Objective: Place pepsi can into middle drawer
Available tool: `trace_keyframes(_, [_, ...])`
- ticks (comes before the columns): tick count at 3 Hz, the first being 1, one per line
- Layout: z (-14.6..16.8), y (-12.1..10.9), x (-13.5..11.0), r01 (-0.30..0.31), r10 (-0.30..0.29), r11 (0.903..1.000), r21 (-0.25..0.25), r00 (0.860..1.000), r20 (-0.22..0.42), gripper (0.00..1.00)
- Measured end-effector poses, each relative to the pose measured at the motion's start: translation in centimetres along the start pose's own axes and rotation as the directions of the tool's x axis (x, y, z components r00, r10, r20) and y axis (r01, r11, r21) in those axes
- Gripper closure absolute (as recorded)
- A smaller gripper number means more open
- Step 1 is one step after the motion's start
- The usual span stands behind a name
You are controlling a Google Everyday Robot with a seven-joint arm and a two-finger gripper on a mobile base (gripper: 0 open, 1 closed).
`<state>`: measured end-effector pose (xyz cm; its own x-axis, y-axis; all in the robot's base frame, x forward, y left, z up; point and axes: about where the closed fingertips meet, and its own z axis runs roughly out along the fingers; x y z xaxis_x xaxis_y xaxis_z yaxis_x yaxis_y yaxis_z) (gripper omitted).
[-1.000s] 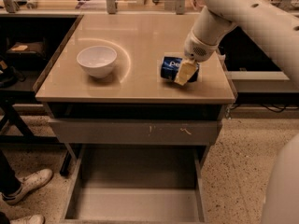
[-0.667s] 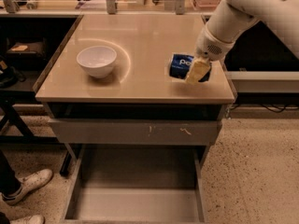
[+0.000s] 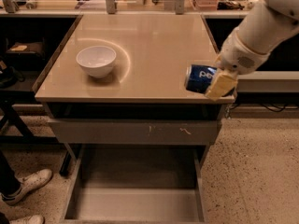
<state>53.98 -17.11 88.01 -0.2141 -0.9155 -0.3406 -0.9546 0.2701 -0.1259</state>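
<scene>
Gripper [image 3: 209, 80]: hangs at the front right corner of the table [image 3: 154, 36], clamped around the pepsi can [image 3: 198, 77]. Holds the can on its side over the table's front edge, lettering facing forward. Middle drawer [image 3: 135, 203]: stands pulled out low below the table's front. White bowl [image 3: 96, 60]: sits on the table's left half, well apart from the can.

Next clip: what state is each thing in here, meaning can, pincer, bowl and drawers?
pepsi can: on its side, gripped over the table's front right corner.
pincer: shut on the pepsi can.
bowl: upright, empty, on the table.
scratched drawer: closed.
middle drawer: pulled open, empty.
</scene>
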Motion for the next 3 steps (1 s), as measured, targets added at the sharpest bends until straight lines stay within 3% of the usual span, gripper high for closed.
trace_keyframes(1, [-1.48, 4.1, 1.08, 0.075, -0.073, 0.9953, -0.06, 0.997, 0.034, 1.0])
trace_keyframes(3, [-2.0, 3.93, 1.01, 0.113, -0.111, 0.9926, -0.044, 0.993, 0.048, 1.0])
